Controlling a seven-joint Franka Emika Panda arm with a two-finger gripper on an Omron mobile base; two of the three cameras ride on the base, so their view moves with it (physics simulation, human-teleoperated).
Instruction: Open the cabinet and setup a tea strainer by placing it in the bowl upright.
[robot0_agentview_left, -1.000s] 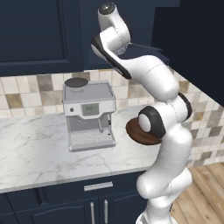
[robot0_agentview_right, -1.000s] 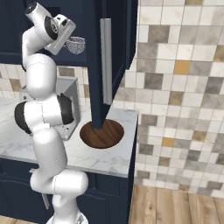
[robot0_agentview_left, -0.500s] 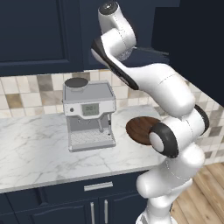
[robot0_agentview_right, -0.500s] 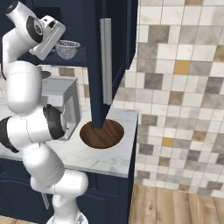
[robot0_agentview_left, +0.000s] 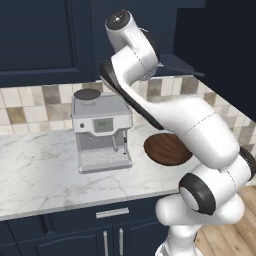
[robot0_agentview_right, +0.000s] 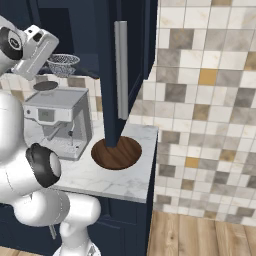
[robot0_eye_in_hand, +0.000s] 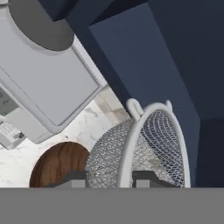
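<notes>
The white jointed arm with dark joints rises from the base, bends at a dark elbow low down, then sweeps up and back toward the wall, its upper links stacked high. In the right base view the wrist sits at the upper left, angled down and to the right, with the two-finger gripper (robot0_agentview_right: 54, 61) at its end. In the hand view the two small dark fingers (robot0_eye_in_hand: 148, 177) stand apart, closed on the fine silvery wire-mesh tea strainer (robot0_eye_in_hand: 135, 151) between them.
</notes>
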